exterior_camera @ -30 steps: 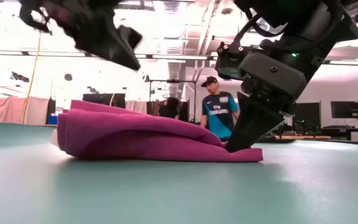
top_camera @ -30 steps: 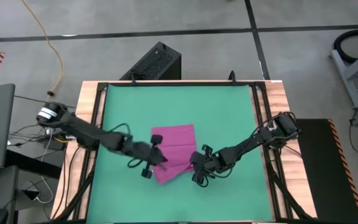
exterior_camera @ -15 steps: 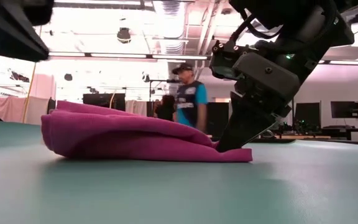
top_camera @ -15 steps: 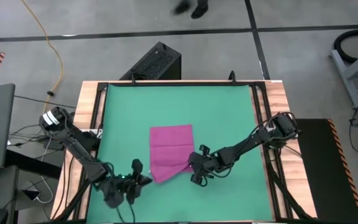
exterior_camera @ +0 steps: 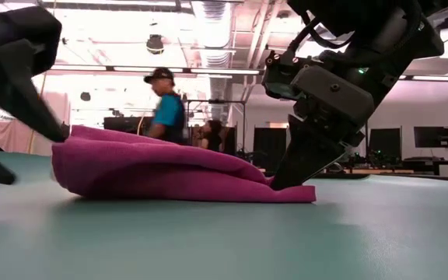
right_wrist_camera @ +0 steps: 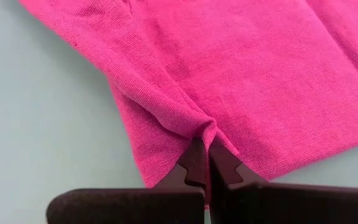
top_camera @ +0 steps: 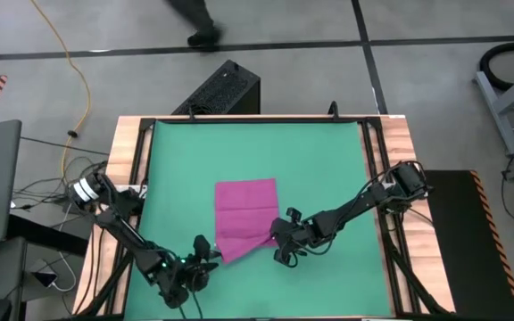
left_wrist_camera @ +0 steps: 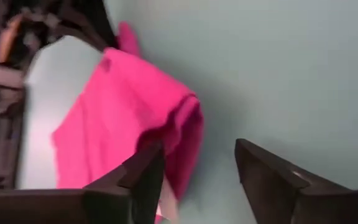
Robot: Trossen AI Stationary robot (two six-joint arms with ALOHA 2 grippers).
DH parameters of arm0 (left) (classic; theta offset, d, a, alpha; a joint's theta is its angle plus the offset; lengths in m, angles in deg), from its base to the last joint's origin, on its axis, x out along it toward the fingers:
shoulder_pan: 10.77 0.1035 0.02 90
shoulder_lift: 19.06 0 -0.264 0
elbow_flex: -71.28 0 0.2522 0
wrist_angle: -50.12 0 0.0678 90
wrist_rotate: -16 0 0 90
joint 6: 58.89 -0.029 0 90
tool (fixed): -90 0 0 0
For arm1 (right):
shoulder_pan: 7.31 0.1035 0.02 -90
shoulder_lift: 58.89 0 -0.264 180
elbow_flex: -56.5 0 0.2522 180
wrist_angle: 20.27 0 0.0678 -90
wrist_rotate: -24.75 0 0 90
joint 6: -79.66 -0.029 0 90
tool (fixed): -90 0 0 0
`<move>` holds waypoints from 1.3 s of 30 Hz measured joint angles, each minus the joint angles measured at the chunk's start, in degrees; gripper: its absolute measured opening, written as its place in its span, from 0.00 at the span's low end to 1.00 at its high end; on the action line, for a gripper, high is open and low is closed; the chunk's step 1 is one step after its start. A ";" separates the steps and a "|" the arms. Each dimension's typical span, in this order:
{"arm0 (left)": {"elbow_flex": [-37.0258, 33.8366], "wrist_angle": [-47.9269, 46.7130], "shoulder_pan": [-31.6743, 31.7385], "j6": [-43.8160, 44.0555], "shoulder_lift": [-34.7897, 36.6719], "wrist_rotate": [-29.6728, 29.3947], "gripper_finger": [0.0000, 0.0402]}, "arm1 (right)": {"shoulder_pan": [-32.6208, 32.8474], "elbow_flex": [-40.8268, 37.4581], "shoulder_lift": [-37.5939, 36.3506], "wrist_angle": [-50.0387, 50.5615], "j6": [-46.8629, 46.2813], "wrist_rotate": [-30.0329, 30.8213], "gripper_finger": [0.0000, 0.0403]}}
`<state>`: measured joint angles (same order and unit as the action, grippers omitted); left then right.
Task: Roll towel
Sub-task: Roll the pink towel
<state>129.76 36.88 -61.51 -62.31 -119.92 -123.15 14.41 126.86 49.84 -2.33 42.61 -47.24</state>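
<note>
The towel point(top_camera: 245, 217), thin, limp and light, lies folded mid-bench; right end effector point(top_camera: 279, 242) pinches its 4 o'clock edge shut, left end effector point(top_camera: 205, 257) gapes empty at 7 o'clock (best grasped there).

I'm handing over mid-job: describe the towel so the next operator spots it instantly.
Look at the green mat covering the table; near its middle, toward the front edge, lies the towel. It is a small, plain magenta-pink folded cloth, the only loose item on the mat, pinched at one edge by the right hand.
</note>
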 joint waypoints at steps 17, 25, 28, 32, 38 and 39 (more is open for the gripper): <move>7.33 -2.25 -6.21 0.37 -7.99 -17.12 0.54 | 0.31 0.00 0.02 -0.17 -0.43 0.17 0.02; 7.31 -3.53 -5.84 -6.39 -7.99 -20.06 0.54 | 0.48 0.00 0.02 -0.17 -0.43 0.19 0.02; 7.29 -3.57 -4.81 -6.48 -7.99 -18.78 0.54 | 0.48 0.00 0.02 -0.19 -0.43 0.18 0.02; 7.26 -3.00 -4.29 -6.56 -7.99 -18.73 0.54 | 0.72 0.00 0.02 -0.24 -0.45 0.22 0.02; 7.26 -0.82 -3.98 -5.44 -7.99 -17.18 0.54 | 0.72 0.00 0.02 -0.27 -0.46 0.19 0.02; 7.26 -0.56 -3.89 -5.44 -7.99 -16.44 0.54 | 0.72 0.00 0.02 -0.28 -0.45 0.19 0.02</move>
<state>137.02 36.32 -65.40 -67.75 -127.92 -139.58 15.13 126.86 49.86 -2.61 42.17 -47.05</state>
